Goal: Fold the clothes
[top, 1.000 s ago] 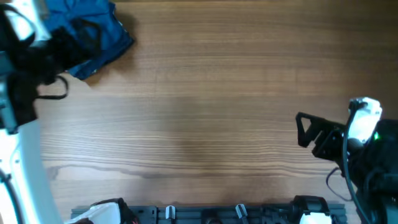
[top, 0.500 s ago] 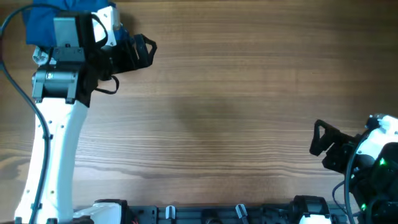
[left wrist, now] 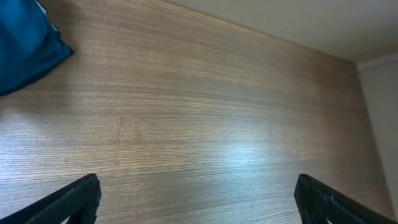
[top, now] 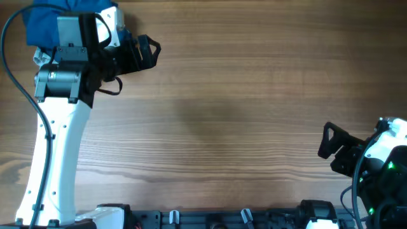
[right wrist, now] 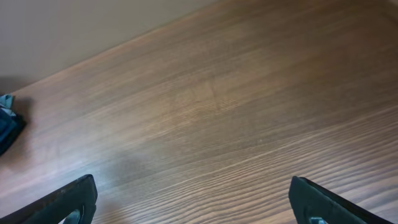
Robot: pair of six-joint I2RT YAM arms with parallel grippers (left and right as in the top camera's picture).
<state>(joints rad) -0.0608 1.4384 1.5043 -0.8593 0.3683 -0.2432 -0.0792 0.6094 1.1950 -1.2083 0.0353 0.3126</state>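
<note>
Up in the upper left corner of the overhead view, the blue clothes (top: 39, 24) lay bunched on the table (top: 241, 95), partly hidden by the left arm (top: 60, 127). The left tool (top: 150, 51) hung just right of them, fingers spread wide, holding nothing. At the lower right edge, the right tool (top: 326, 140) was likewise spread and empty, well apart from the clothes.

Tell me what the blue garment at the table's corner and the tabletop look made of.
Blue crumpled garment: soft cloth, possibly cotton, matte; it folds and slumps without shine. Brown tabletop: wood or wood-look laminate, smooth satin finish; long grain lines, soft glare.
</note>
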